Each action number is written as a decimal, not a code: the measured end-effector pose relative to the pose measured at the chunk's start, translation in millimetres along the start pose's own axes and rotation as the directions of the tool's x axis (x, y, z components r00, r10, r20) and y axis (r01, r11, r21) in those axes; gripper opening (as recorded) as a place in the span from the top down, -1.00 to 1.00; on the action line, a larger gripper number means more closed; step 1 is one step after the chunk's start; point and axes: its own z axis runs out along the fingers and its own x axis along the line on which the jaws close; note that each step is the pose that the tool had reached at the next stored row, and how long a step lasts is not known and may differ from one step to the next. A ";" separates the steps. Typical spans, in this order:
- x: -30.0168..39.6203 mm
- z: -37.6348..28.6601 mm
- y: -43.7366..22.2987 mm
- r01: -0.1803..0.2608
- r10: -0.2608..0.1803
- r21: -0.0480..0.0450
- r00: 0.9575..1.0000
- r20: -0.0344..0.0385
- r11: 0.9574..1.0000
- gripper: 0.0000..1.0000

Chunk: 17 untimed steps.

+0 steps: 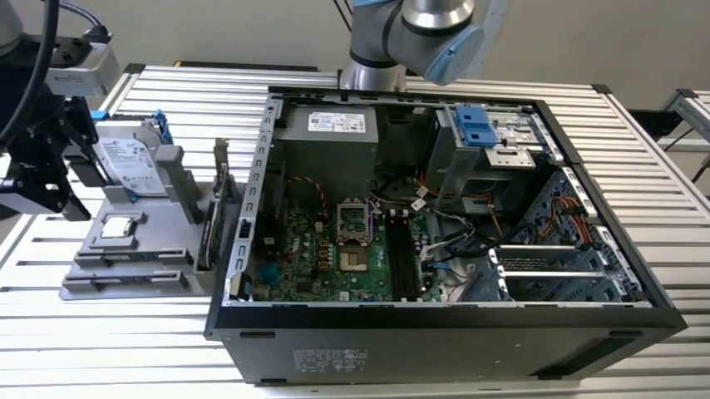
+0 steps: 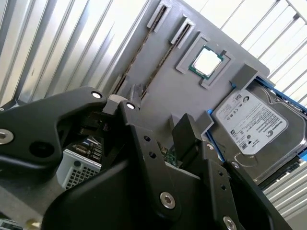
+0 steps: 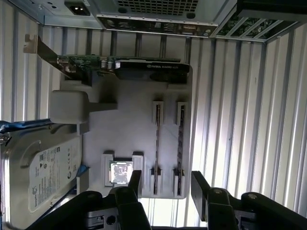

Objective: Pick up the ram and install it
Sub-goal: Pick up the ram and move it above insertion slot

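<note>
— Where is the claw (image 3: 167, 186) at this moment?

— It hangs over the gray holder (image 3: 139, 115). The holder lies on the slatted table (image 3: 240, 124), just beside the open computer case (image 1: 444, 337), on the exterior view's left.

— Does it hold something?

— No. In both wrist views its two black fingers (image 3: 135, 184) stand wide apart, with nothing gripped between them.

— And the ram (image 3: 180, 143)?

— It is in the holder, standing on its long edge in a narrow slot. In the first wrist view it looks like a thin dark strip. The neighbour slot carries a second strip (image 3: 157, 136) of the same kind, parallel and near to it. The fingers are over one end of these two slots, one finger beyond each outer side. They are apart from the ram, but how high above it I cannot tell.

— What else sits on the holder?

— A hard drive (image 3: 43, 177) and a square processor chip (image 3: 120, 172) in a shallow frame between the drive and the slots. There is also a larger card (image 3: 124, 64) with a metal bracket, upright on the side next to the case.

— And inside the case?

— The green motherboard (image 1: 322, 249) lies flat on the bottom, with long black slots (image 1: 401, 249) on it. The arm (image 1: 427, 33) rises behind the case in the exterior view.
</note>
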 end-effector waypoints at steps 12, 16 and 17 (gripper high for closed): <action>-0.2 13.3 0.0 -0.019 0.019 0.000 1.000 0.003 1.000 -1.00; -0.4 17.1 -0.1 -0.020 0.020 0.000 1.000 0.003 1.000 -1.00; -0.7 18.1 -0.1 -0.020 0.020 0.000 1.000 0.003 1.000 -1.00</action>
